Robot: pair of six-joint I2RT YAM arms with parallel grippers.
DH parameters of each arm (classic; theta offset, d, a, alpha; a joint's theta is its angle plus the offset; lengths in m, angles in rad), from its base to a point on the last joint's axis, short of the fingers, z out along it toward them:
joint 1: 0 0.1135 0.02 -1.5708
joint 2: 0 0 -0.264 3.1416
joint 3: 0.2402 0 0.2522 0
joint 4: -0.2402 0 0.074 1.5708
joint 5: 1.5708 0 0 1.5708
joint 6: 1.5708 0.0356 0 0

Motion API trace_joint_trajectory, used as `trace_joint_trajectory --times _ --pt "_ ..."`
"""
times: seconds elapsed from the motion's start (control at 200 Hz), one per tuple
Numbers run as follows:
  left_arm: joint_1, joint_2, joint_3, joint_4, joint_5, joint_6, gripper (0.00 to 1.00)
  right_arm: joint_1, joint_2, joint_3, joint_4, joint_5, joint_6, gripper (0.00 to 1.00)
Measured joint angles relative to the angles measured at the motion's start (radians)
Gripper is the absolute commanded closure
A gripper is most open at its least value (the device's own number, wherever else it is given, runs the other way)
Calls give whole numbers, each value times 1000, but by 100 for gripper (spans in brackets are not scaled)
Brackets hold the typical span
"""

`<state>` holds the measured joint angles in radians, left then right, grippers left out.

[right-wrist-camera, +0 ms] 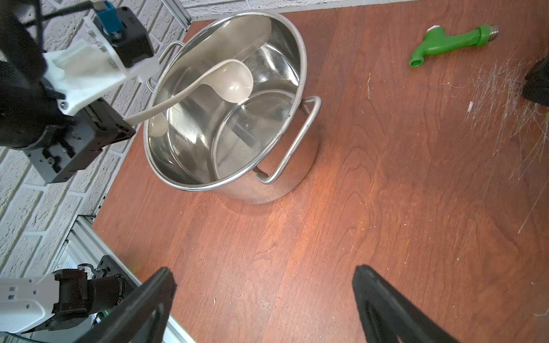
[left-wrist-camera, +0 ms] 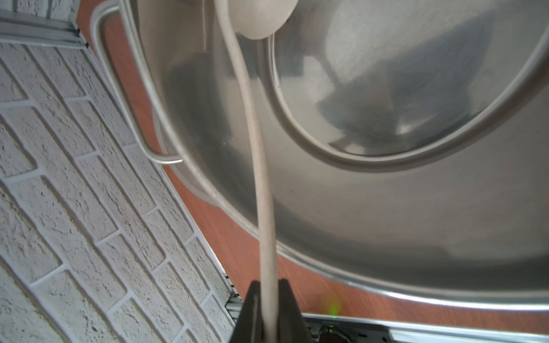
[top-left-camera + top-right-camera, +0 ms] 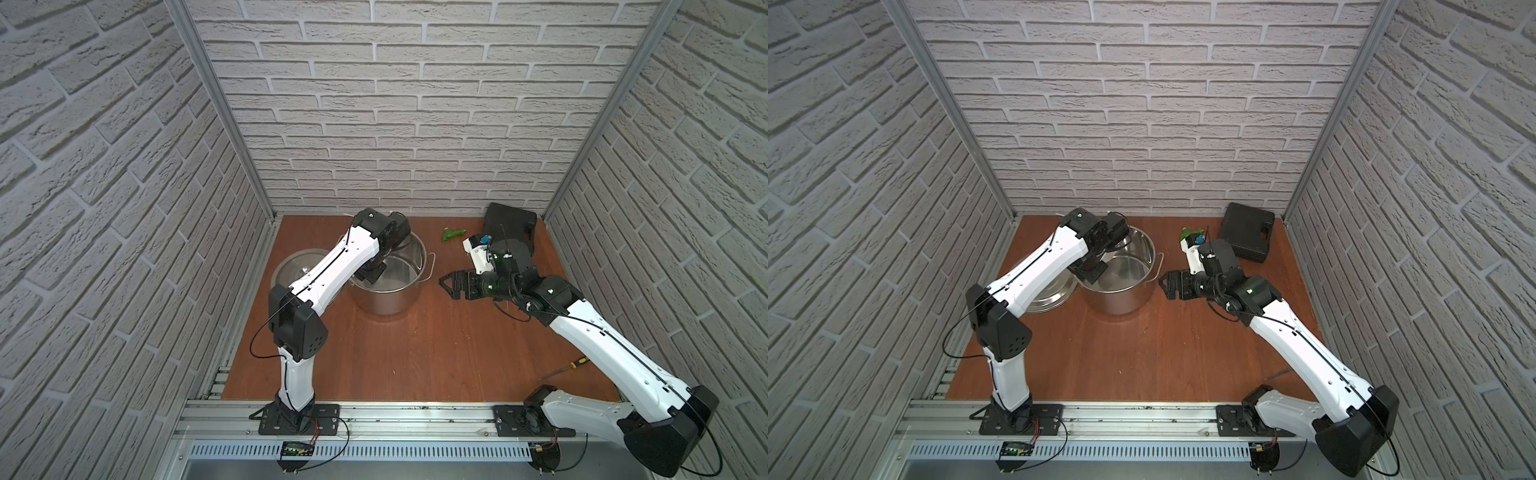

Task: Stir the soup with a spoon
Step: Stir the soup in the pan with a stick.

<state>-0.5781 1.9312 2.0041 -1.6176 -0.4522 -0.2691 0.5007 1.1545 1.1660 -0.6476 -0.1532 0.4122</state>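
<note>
The cream-coloured plastic ladle (image 1: 234,83) hangs with its round bowl inside the mouth of the stainless steel pot (image 1: 267,193), apparently clear of the bottom. No liquid can be made out in the pot. The slim handle slopes up and out over the rim, so the bowl can sweep the interior while the holder stays outside the wall.

The left end effector (image 2: 269,297) is clamped on the far end of that handle, which gives the longest reach into the pot. The left arm extends from its base across the flat steel lid (image 3: 293,266) lying just beside the pot, with the wrist bent down over the rim.

The right end effector (image 3: 446,284) stands with jaws wide apart and empty, high over the reddish-brown wooden surface (image 1: 386,178), near the pot's loop handle. Judged from this pose, it is placed to steady the pot if required.
</note>
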Motion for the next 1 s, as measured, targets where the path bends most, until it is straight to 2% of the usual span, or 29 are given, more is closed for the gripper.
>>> trace_joint_trajectory --times 0.225,0.39,0.635,0.815,1.0 --pt "-92 69 62 0 31 6 100 0 -14 0 0 11 4 3" --pt "-129 45 21 5 37 6 100 0 -14 0 0 17 10 3" --pt "-128 -101 -170 -1 12 -10 100 0 -13 0 1 17 23 3" --pt "-110 -156 -199 -1 -24 -21 100 1 21 0 8 8 29 4" --pt "-40 -139 -187 -1 -41 -4 100 14 53 8 9 -2 30 4"
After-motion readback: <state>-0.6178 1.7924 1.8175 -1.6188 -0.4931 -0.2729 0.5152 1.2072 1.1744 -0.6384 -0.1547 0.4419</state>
